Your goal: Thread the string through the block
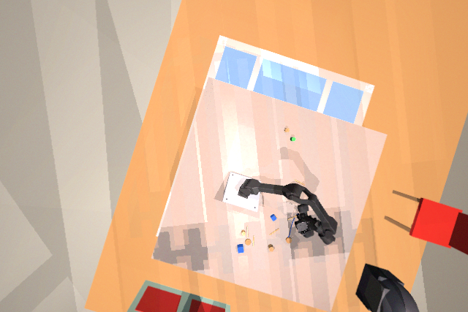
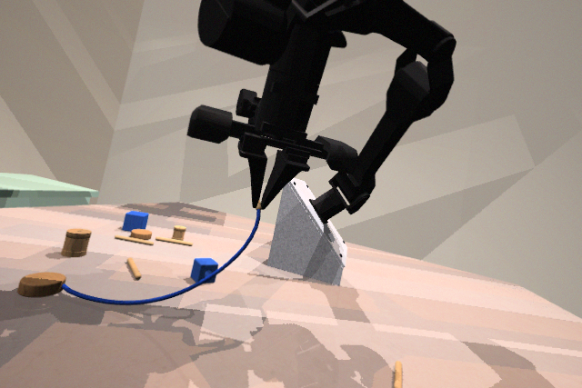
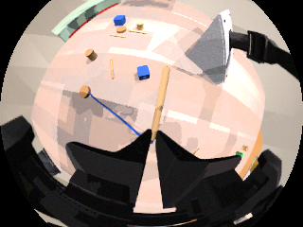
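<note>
My gripper is shut on the thin wooden stick near its string end, well above the table. The stick points away from the fingers in the wrist view. The blue string hangs in a curve from the fingertips to the round wooden button, which lies on the table. A blue block stands between the button and the arm's base, with a dark spot on one side. I cannot tell for sure that this is the hole.
A second blue block stands farther off, by loose sticks and small round pieces. A brown barrel and a loose stick lie nearer. The arm's grey wedge base stands beyond.
</note>
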`<state>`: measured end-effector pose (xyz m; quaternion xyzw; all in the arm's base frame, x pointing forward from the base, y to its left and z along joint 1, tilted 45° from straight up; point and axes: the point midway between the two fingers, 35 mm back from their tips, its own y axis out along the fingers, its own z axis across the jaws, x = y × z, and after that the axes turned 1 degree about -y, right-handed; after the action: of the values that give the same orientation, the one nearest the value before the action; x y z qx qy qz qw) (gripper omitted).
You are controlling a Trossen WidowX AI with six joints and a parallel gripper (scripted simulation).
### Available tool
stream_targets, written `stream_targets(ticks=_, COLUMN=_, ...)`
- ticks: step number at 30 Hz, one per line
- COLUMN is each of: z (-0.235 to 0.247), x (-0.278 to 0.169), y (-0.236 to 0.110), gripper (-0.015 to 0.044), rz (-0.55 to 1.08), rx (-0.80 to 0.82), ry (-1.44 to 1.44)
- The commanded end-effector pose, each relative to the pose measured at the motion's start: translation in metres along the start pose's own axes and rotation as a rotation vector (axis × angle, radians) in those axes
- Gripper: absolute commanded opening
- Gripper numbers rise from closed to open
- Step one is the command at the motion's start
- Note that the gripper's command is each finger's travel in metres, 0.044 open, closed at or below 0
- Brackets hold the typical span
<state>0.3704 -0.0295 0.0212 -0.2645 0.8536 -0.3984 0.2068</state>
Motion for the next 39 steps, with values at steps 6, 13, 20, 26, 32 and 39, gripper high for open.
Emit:
stream_targets(ticks=6, z=0.001, x=-0.005, y=-0.001, gripper=0.0, rz=-0.003, rx=0.039, ry=-0.121)
stream_targets(ticks=13, z=0.004, x=-0.016, y=-0.004, gripper=0.0, rz=-0.006, rx=0.117, ry=-0.364)
stream_targets(ticks=20, z=0.004, x=-0.017, y=-0.005, gripper=0.0, rz=-0.006, rx=0.124, ry=-0.387)
stream_targets(ticks=26, z=0.004, x=-0.016, y=-0.006, gripper=0.0, rz=0.0, rx=0.12, ry=-0.365)
stream_targets(ticks=32, z=0.007, x=-0.017, y=0.001, gripper=0.0, rz=0.023, rx=0.116, ry=-0.367)
stream_targets(ticks=39, z=0.011, x=-0.018, y=0.009, gripper=0.0, rz=0.053, rx=0.111, ry=-0.37)
